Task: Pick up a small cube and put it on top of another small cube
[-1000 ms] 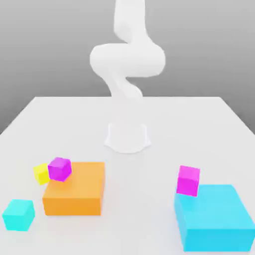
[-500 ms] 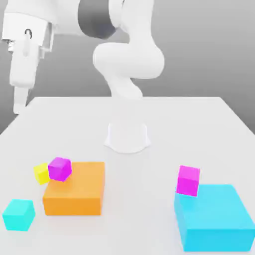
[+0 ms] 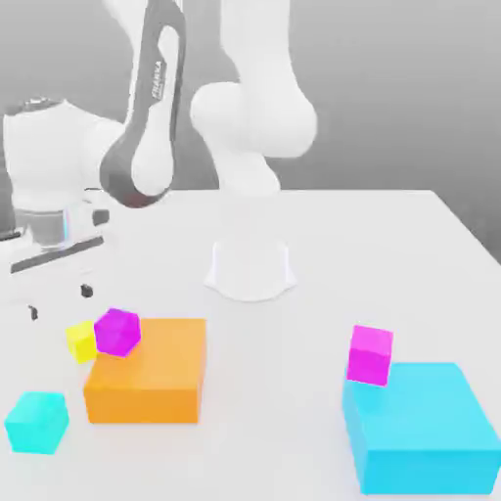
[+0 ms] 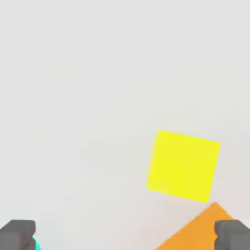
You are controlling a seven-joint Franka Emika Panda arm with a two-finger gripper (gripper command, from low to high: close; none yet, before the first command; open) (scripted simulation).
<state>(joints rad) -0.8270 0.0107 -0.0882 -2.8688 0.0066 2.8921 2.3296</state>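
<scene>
The small yellow cube (image 3: 81, 341) rests on the table at the exterior view's left, against the orange block (image 3: 147, 377). My gripper (image 3: 61, 301) hovers just above and slightly behind it, open and holding nothing. In the hand view the yellow cube (image 4: 183, 166) lies ahead of my gripper (image 4: 124, 237) and off to one side; both dark fingertips (image 4: 17, 234) stand wide apart. The small pinkish-magenta cube (image 3: 370, 354) sits at the exterior view's right, on top of the big cyan block (image 3: 421, 426).
A more purple magenta cube (image 3: 117, 332) perches on the orange block's corner, near the yellow cube. A small cyan cube (image 3: 36, 422) lies near the front left. The arm's white base (image 3: 250, 269) stands mid-table. An orange block corner (image 4: 195, 234) shows in the hand view.
The arm has swung down from high at the exterior view's left to just above the table beside the yellow cube. The cubes have not moved. The fingers stay open.
</scene>
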